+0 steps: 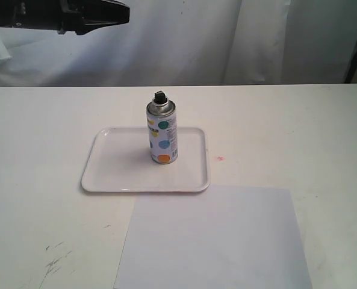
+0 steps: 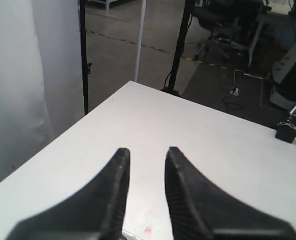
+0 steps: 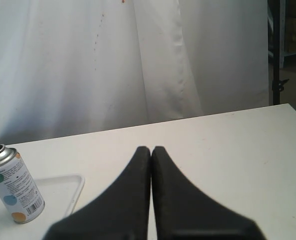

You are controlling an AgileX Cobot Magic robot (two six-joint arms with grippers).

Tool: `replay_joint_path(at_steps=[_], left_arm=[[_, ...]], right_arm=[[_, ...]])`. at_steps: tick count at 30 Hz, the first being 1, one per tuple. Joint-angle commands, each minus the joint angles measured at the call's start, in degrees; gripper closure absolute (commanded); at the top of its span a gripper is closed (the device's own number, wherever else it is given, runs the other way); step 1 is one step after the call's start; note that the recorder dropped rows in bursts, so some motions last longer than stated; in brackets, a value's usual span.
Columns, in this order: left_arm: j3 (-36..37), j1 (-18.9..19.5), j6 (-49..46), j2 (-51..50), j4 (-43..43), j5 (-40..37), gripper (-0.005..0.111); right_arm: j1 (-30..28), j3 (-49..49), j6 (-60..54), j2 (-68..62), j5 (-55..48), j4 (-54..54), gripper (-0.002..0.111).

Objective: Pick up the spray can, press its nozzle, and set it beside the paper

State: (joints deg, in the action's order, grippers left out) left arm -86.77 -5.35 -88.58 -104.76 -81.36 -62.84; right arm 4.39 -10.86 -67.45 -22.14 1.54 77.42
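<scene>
Spray can (image 1: pixel 162 133) well apart from fingers (image 3: pixel 130 200).

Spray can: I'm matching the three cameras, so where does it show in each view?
Exterior view: the spray can stands upright on the tray, near the picture's middle.
Left wrist view: not in it.
Right wrist view: the spray can shows at the picture's edge, by the tray corner.
Shared landmark: the white tray, in the exterior and right wrist views.

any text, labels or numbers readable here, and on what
Nothing reads clearly.
spray can: small print beside the coloured dots, too blurred to read.
spray can, right wrist view: barcode, digits too small to read.
paper and tray: no text.
</scene>
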Motion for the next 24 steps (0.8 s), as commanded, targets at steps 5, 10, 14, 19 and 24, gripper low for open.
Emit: replay_joint_path(at_steps=[5,10,14,19,24], left_arm=[[0.2,0.1,13.6,5.0,10.0,-1.6,0.082],[6.2,0.1,14.8,8.2,12.6,5.2,0.104],[9.0,0.1,15.1,8.8,13.2,7.5,0.107],[17.8,0.1,18.3,13.2,12.8,19.6,0.107],[31.1,0.1,20.7,23.5,11.2,30.5,0.107]], right_arm=[[-0.4,0.3,0.2,0.4,0.2,0.0,0.108],[-0.4,0.3,0.2,0.4,0.2,0.0,0.108],[-0.4,0.3,0.2,0.4,0.2,0.0,0.108],[-0.4,0.3,0.2,0.4,0.2,0.0,0.108],[-0.4,0.3,0.2,0.4,0.2,0.0,0.108]])
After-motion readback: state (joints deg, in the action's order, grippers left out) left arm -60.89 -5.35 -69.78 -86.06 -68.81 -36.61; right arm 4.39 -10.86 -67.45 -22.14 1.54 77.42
